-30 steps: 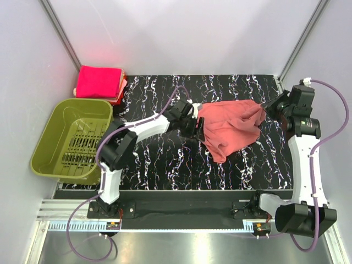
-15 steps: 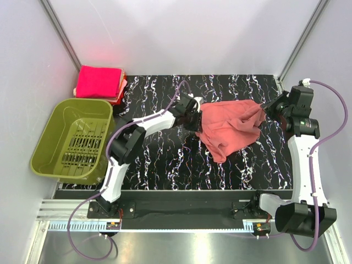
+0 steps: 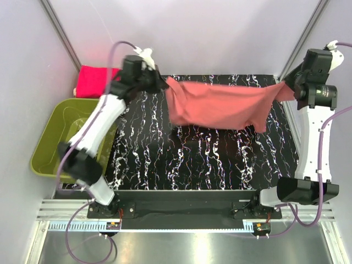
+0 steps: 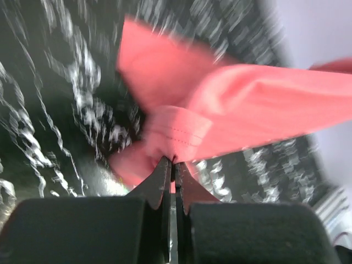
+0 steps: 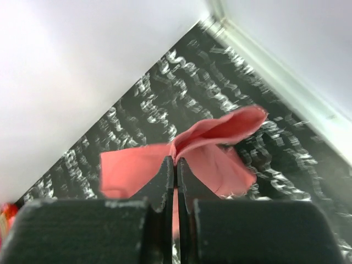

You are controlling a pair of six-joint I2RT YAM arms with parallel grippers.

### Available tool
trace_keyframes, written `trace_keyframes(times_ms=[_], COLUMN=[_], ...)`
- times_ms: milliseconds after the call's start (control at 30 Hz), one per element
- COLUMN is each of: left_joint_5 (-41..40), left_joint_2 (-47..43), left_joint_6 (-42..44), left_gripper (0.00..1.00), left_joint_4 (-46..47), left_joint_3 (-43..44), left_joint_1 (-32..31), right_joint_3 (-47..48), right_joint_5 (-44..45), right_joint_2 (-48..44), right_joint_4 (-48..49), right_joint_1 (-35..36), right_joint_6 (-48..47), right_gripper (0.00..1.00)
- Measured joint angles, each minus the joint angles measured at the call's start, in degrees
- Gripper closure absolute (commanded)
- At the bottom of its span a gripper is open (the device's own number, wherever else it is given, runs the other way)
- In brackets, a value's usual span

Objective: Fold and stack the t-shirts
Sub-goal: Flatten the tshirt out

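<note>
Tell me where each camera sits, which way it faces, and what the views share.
Top external: above and behind the arms, looking down on the marbled table; both arms show, holding the salmon t-shirt stretched between them.
Left wrist: on the left arm, looking along the shut left fingers at the pinched shirt edge, table below.
Right wrist: on the right arm, looking along the shut right fingers at another pinched corner, table and wall beyond.
Shared: all three show that shirt and table.
</note>
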Motion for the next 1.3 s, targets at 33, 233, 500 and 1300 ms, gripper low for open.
trace_keyframes(times_ms=[33,233,500,1300], left_joint_5=[0.2,1.7,-0.1,-7.9], left_joint_2=[-3.8,-24.2,-27.8,-34.9], left_joint_6=[0.0,0.2,0.0,-1.5], left_gripper=[1.00,1.00,1.00,1.00], left_joint_4=[0.3,2.3,-3.9,-5.4], left_joint_3=[-0.2,-15.0,-34.3,-52.1], left_joint_1=[0.5,-3.5,-4.9,-7.6], right_joint_3=[1.6,2.4,-0.1,2.9], right_joint_5=[1.3,6.2,1.0,-18.4], right_joint_2=[0.1,-1.6,-1.9,38.5], right_joint_4=[-1.2,-8.8,-14.3,-6.1], right_joint_1=[0.0,-0.2,-0.2,13.7], right_joint_6=[-0.9,-7.3,-11.4,-16.1], right_gripper=[1.00,0.98,1.00,0.50])
